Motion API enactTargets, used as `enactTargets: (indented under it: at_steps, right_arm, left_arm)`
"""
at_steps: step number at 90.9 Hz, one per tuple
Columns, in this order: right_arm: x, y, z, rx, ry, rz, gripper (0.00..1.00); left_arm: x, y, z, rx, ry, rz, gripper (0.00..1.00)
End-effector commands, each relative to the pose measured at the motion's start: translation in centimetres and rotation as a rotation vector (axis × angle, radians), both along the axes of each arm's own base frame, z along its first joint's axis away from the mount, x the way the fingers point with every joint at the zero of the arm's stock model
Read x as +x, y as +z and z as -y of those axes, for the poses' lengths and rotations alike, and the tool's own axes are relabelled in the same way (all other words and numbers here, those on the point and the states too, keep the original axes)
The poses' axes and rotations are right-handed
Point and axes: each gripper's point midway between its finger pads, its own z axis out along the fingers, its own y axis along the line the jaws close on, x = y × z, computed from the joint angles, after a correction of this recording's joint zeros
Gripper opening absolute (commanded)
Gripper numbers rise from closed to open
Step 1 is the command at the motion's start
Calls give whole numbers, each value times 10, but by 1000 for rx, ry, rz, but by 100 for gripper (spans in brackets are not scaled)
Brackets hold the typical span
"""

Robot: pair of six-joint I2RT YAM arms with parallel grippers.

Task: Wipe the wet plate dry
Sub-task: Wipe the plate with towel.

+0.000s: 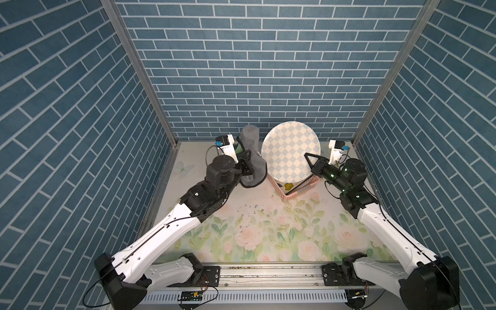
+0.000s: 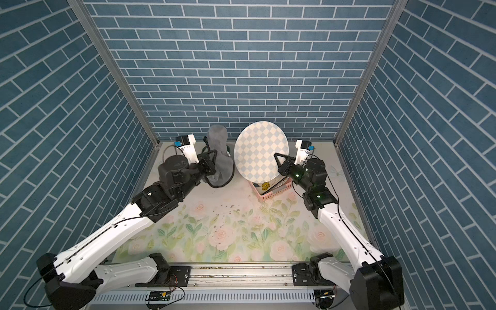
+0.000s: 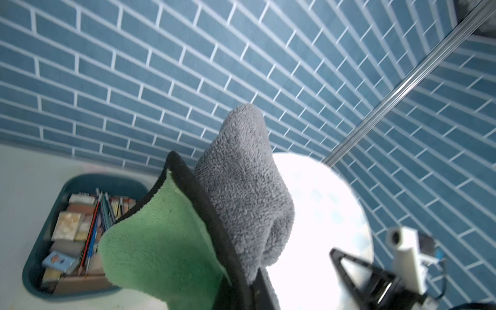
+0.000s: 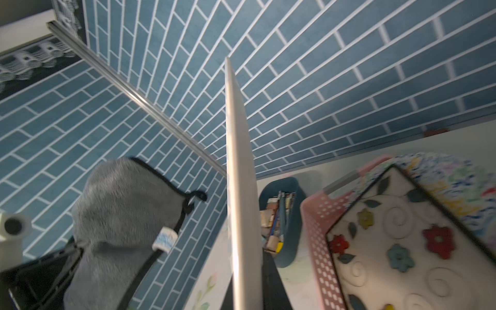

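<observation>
**Plate held on edge, cloth raised beside it**

The right gripper [image 1: 309,159] has its jaws closed on the rim of the round blue-and-white checkered plate [image 1: 290,150]. It holds the plate upright above the pink perforated plastic basket [image 1: 281,194], likely to expose the face for wiping. The left gripper [image 1: 245,164], clamped on the fluffy grey-and-green microfibre cloth [image 1: 251,150], holds it up on the left-arm side of the basket. The cloth is near the plate; contact is unclear.

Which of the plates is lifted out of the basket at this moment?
The blue-and-white checkered plate, held up on edge by the right hand. The flower-decorated plate lies in the pink basket.
</observation>
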Motion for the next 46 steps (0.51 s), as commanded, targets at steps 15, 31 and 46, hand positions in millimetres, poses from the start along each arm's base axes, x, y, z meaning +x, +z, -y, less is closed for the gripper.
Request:
enactTargets:
  at_steps: [15, 31, 46]
  right_arm:
    - [-34, 79, -36, 363, 144, 141, 0]
    - [-31, 96, -39, 486, 153, 116, 0]
    - [-23, 113, -39, 526, 135, 125, 0]
  left_arm:
    - [26, -74, 32, 129, -57, -123, 0]
    - [5, -103, 80, 57, -295, -119, 0]
    - [-17, -126, 127, 125, -433, -152, 0]
